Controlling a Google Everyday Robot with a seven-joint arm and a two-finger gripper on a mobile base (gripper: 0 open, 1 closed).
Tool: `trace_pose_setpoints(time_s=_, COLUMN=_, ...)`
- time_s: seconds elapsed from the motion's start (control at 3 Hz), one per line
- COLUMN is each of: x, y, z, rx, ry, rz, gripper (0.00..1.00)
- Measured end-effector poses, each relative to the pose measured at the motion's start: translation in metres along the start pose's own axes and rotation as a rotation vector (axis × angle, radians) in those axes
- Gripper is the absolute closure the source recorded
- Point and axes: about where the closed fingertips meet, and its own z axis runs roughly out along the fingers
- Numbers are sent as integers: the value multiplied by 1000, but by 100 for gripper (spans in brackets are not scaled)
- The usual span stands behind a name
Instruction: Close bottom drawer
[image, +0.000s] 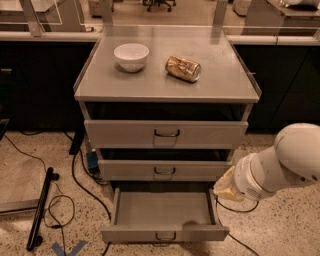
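The bottom drawer (165, 212) of the grey metal cabinet is pulled out. Its shallow tray is empty, and its short front panel with a small dark handle (165, 236) faces me. The middle drawer (165, 170) and the top drawer (166, 133) above it are pushed in. My white arm (280, 167) comes in from the right. Its tan end, the gripper (223, 186), hangs just beside the right wall of the open drawer, level with its back half.
A white bowl (131, 56) and a gold can lying on its side (183, 68) rest on the cabinet top (150, 85). Black cables (60, 210) and a dark bar (40, 207) lie on the speckled floor at left. Dark counters stand behind.
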Motion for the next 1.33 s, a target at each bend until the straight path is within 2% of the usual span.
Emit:
trace_pose_setpoints(time_s=0.33, x=12, y=-14, z=43, rx=33, ry=-73, rz=12, gripper=100)
trace_pose_setpoints(time_s=0.67, x=25, y=-15, z=87, rx=5, ry=-90, rz=-8, gripper=100)
trace_pose_setpoints(time_s=1.0, x=42, y=-10, z=137, rx=-74, ry=-69, rz=-22, gripper=100)
trace_pose_setpoints(time_s=1.33, x=42, y=-10, z=137, rx=-74, ry=-69, rz=-22, gripper=100)
